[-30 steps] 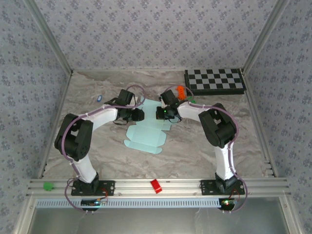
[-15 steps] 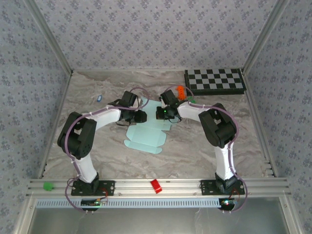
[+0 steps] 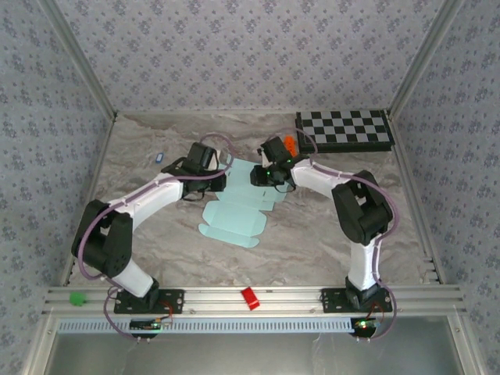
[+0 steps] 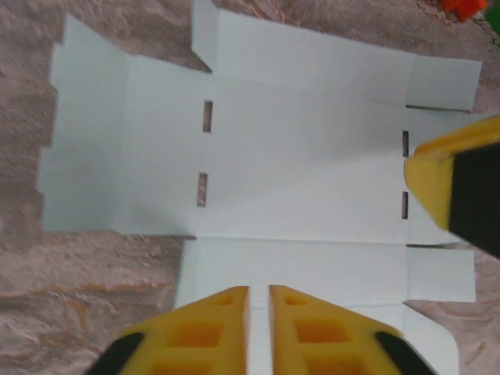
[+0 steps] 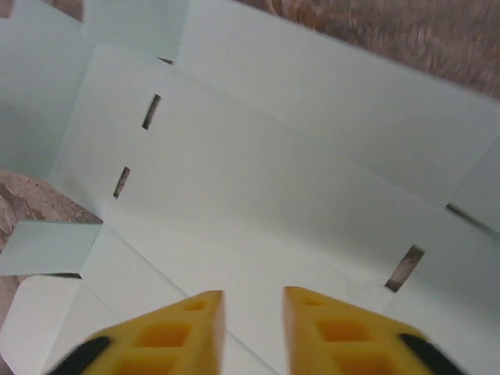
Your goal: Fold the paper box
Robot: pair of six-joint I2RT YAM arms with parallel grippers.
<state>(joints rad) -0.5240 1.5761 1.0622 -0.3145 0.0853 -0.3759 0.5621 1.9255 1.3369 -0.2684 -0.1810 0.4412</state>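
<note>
Paper box (image 3: 231,216) flat; left claw (image 4: 258,301) clenched, right claw (image 5: 254,301) parted; wrist views reveal slots (image 4: 207,116).

The left tool (image 4: 259,320) has pinched shut and the right tool (image 5: 254,312) has parted — the left arm (image 3: 148,197) now stretched flatter.

Aqua paper box (image 3: 233,212), checkered board (image 3: 344,130)

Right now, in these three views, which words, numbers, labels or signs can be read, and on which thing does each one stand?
No text can be read anywhere.
paper box: plain, with no print in either wrist view.
checkered board: black and white squares, no letters or numbers.
small blue thing, red piece, green piece: too small to tell any marking.
</note>
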